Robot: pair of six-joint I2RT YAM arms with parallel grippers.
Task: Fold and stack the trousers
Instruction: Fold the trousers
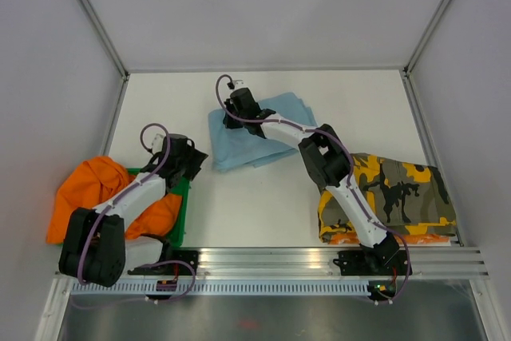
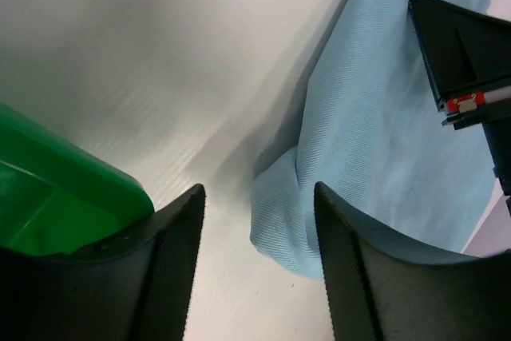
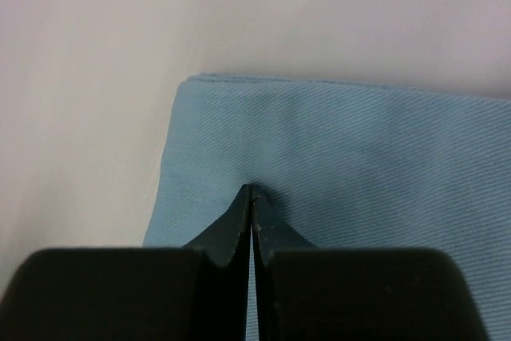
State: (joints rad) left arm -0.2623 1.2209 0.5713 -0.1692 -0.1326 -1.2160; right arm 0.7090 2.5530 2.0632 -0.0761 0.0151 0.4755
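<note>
Light blue trousers (image 1: pixel 255 137) lie partly folded on the white table at centre back. My right gripper (image 1: pixel 230 113) is at their far left corner, its jaws shut with the tips pinched into the blue cloth (image 3: pixel 359 165); in the right wrist view the gripper (image 3: pixel 252 188) sits just inside the folded edge. My left gripper (image 1: pixel 196 161) is open and empty, low over the table beside the trousers' near left corner (image 2: pixel 375 117). In the left wrist view that corner lies between the open fingers of the left gripper (image 2: pixel 259 188).
A green bin (image 1: pixel 182 205) at the left holds crumpled orange trousers (image 1: pixel 88 185); its rim (image 2: pixel 72 173) is close to my left finger. Folded camouflage trousers (image 1: pixel 399 193) lie at the right front. White walls enclose the table; a metal rail runs along the near edge.
</note>
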